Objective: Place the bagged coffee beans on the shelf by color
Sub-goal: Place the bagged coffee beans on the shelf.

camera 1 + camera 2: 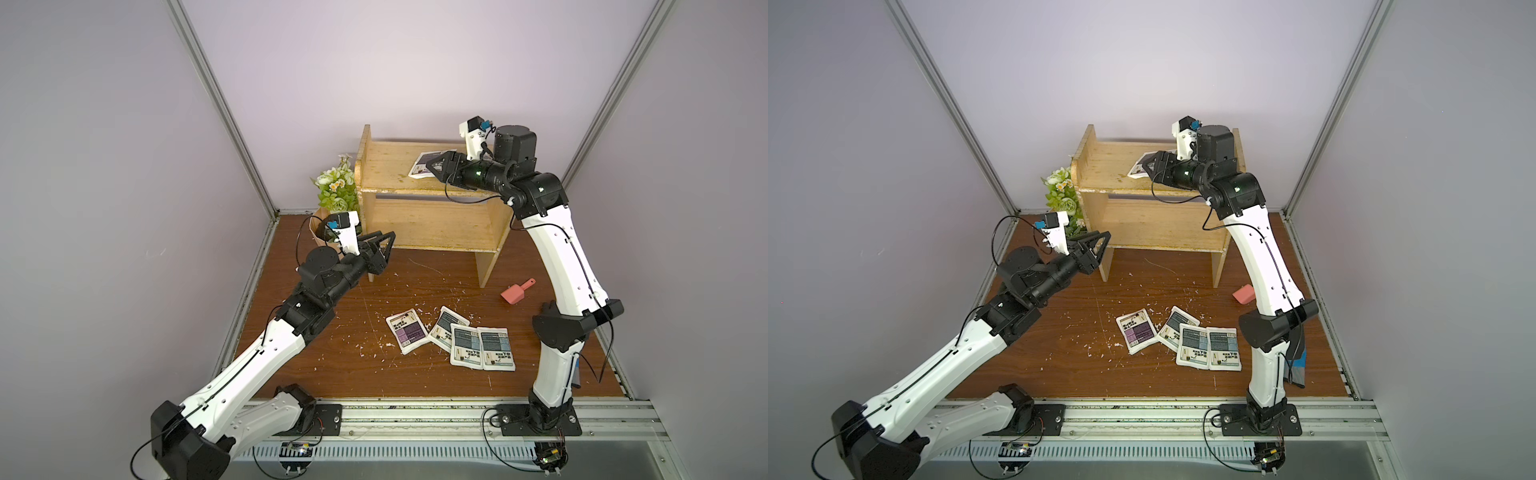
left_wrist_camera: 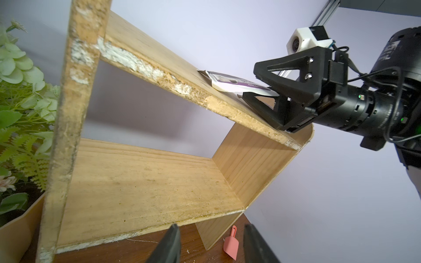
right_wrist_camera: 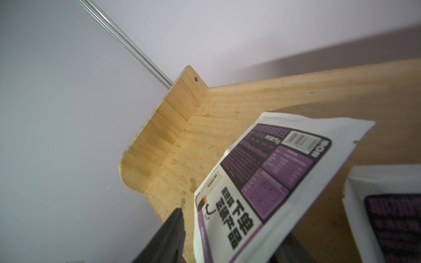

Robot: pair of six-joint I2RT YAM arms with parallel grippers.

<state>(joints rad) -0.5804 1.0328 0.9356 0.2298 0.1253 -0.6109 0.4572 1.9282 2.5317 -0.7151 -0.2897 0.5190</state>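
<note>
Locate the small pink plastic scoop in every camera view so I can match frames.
In a top view: the pink plastic scoop lies on the brown wooden table, just right of the light wooden shelf.
In a top view: same spot, half hidden behind the right arm.
Left wrist: near the bottom edge.
Right wrist: not in it.
Shared landmark: the shelf's right foot, beside the scoop.
</note>
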